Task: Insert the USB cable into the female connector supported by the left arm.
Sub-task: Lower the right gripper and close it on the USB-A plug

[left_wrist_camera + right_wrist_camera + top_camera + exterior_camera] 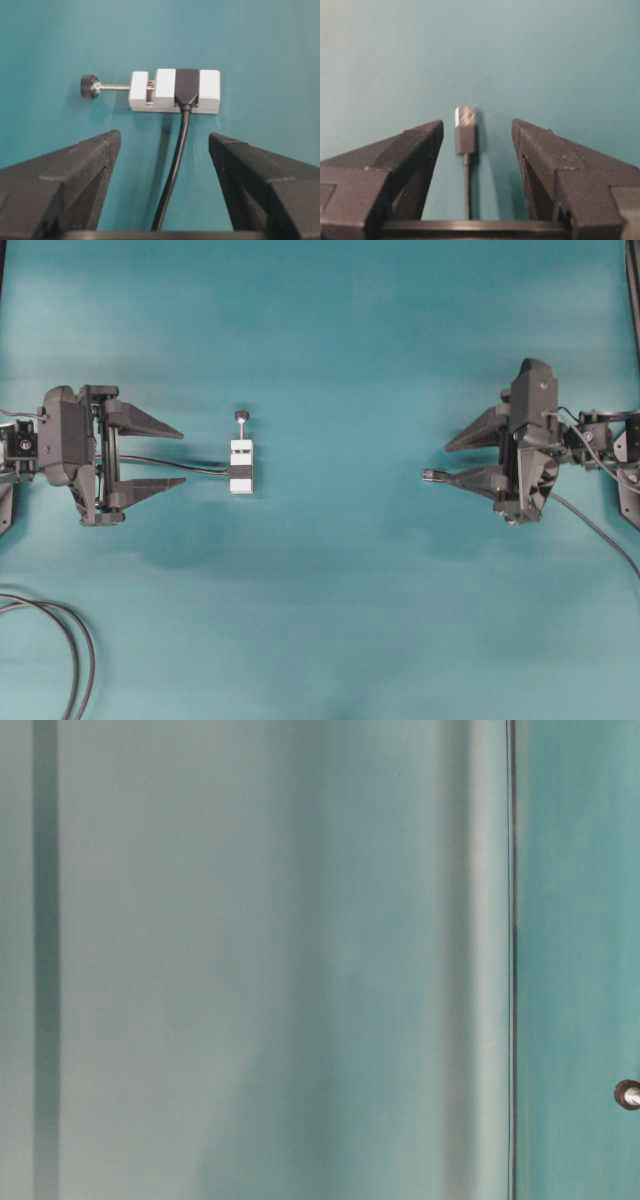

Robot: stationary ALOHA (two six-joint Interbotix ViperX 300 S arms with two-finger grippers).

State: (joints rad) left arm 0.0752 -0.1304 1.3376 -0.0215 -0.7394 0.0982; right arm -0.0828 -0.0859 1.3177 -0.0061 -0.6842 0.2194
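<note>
Item 1. Female connector [241,471]: small black socket banded across a little white rectangular block, with a thin screw post and dark knob. It lies on the teal counter [330,340], left of centre in the overhead view, the post running toward the top of the frame. A dark lead [160,462] runs from it leftward between the fingers of the left hand.

Item 2. Left hand [182,455]: black, two long pointed triangular fingers. Released, spread wide, grasping nothing. Its tips stop just short of the block, which sits directly ahead of it in the left wrist view [175,90].

Item 3. USB cable [466,132]: long thin dark grey cable ending in a small dark rectangular plug with a metallic tip. It lies on the counter at the right of the overhead view [432,476], plug tip pointing left toward the connector, long axis along the frame's width.

Item 4. Right hand [440,460]: black, the same build. Released, fingers apart either side of the plug, touching it on neither side in the wrist view. This hand is plainly the nearer to the plug.

Item 5. Relation: plug and connector lie well apart, roughly in line across the counter. Judged, neither is yet grasped.
</note>
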